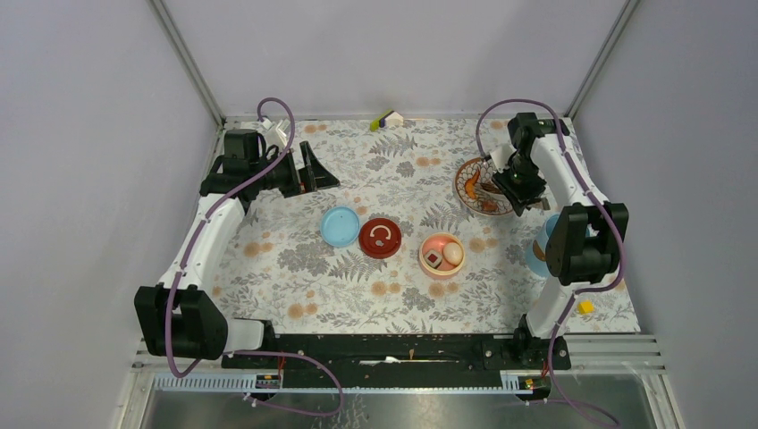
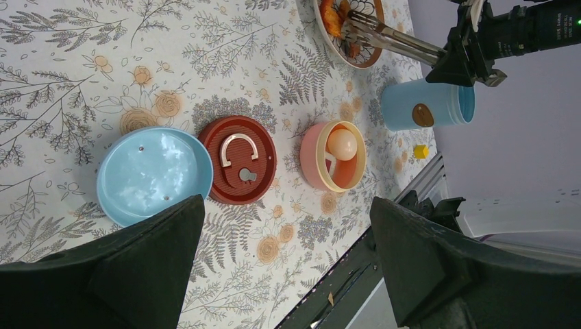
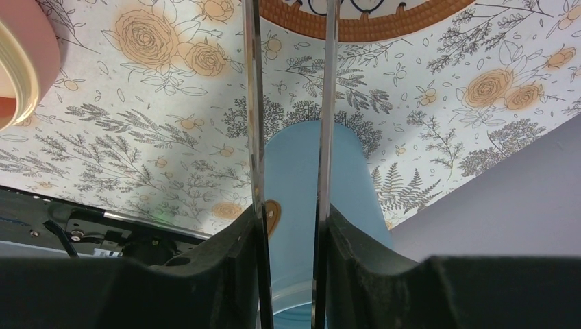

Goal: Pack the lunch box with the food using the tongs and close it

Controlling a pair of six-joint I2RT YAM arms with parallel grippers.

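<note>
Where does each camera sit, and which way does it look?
Top external: above, behind the robot, looking down on the table; left arm and right arm show.
Left wrist: on the left arm, looking across at the blue disc and pink bowl; its open jaws frame the bottom.
Right wrist: on the right arm, looking along the tongs its jaws grip, toward the patterned dish.
Shared: both wrist views show the blue shell.

Two lids (image 2: 154, 175) (image 2: 238, 169), one bowl (image 2: 312, 163), one dish (image 3: 384, 27)

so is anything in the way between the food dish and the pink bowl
Nothing visible does: only tablecloth lies between the patterned dish and the pink bowl. The blue shell lies off to the side.
</note>
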